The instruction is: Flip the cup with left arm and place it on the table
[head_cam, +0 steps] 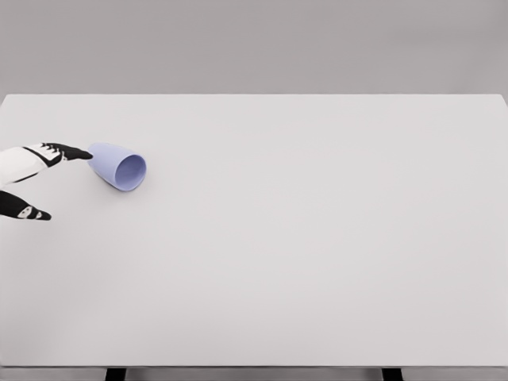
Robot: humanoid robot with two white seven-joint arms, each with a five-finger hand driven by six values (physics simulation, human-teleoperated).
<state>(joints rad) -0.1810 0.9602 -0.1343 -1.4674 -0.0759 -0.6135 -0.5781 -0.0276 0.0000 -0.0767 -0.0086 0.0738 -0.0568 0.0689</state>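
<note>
left hand (32, 178) comes in from the left edge of the head view, its fingers spread apart and holding nothing: one black-tipped finger (70, 152) reaches right until its tip touches, or all but touches, the closed base of the cup, while another digit (28, 212) points right lower down, well clear of it. most of the hand is cut off by the picture's edge. the lavender cup (119, 167) lies on its side on the bench (317, 238), in the left part of the top and nearer the far edge than the near one, with its open mouth turned toward the right and slightly toward the camera. it sits well in from the far edge and near the left edge. the pale bench top spreads wide to the right of the cup and toward the near edge, its right edge just inside the picture. two dark legs (116, 374) show below the near edge.
</note>
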